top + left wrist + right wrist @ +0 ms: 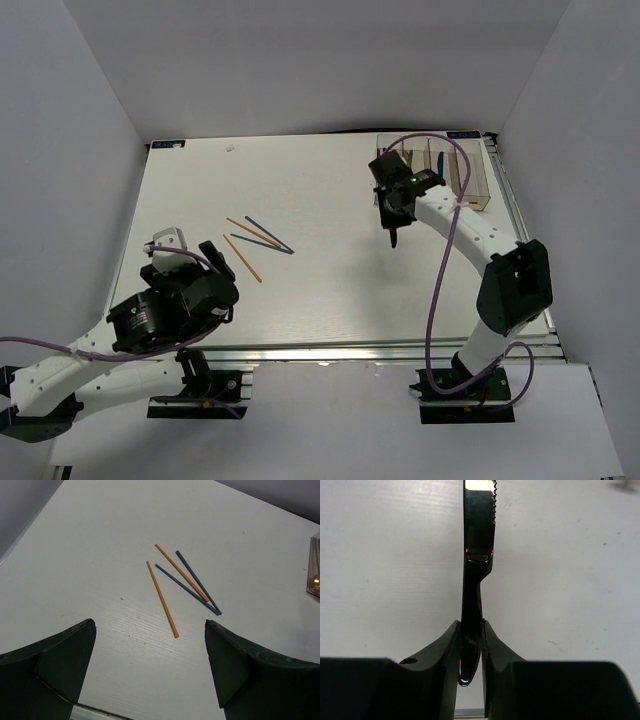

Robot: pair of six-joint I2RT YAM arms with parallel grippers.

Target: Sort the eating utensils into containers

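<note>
Currently on hand, by size:

1. Surface: white, walled on three sides. It carries everything below.
2. Right arm: reaches from the near right toward the far right corner. Left arm: folded low at the near left, probably so the middle stays free for the other.
3. Containers: clear bins joined in a row at the far right corner, long, narrow and shallow. Some contents show inside, too small to tell apart. Such long shapes likely call for items to go in flat, lengthwise.
4. Left pincer: spread wide and holding nothing. It faces the chopsticks from the near side.
5. Right pincer: pinching the knife by the butt of its handle. It appears lifted off the surface, just near-left of the containers. Gripping the very end leaves the blade free, which seems suited to lowering it into a bin.
6. Knife: dark, glossy and slim, with small teeth along one side of the blade. The blade points away from the fingers. It is not yet in a bin.
7. Chopsticks: two orange and two blue, thin, lying loose left of centre on the surface, well apart from the containers. The blue pair meet at one tip with an orange one between them. The second orange lies alone just beside. All four are unsorted.
</note>
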